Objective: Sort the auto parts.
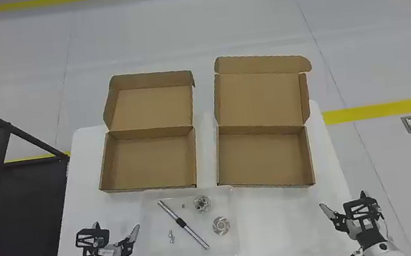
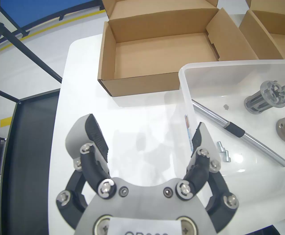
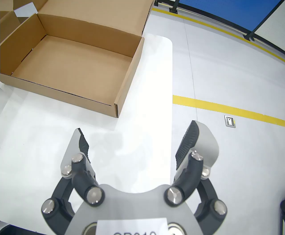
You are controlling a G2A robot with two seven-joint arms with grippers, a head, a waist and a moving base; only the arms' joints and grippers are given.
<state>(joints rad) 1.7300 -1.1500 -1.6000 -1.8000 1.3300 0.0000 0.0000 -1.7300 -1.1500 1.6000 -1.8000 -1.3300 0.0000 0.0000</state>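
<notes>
Left claw (image 2: 144, 121) and right claw (image 3: 136, 126) both gape, released. A clear plastic tray (image 2: 186, 98) holds a slim chrome rod (image 2: 209, 115); an open cardboard box (image 1: 148, 162) sits at its eleven o'clock.

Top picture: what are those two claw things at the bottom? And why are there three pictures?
Those claws are a robot's two hands, called grippers. The top picture comes from a camera above its arms, looking down at the white table. The other two pictures come from cameras on its wrists, so each shows its own claw close up: the left gripper and the right gripper. Both are open and hold nothing.

On the table stand an open cardboard box and a second box beside it, both empty. In front of them is a clear plastic tray with car parts in it: a long metal rod, a ribbed cylinder, a round disc and two tiny bolts. The robot's job is to sort those parts.
</notes>
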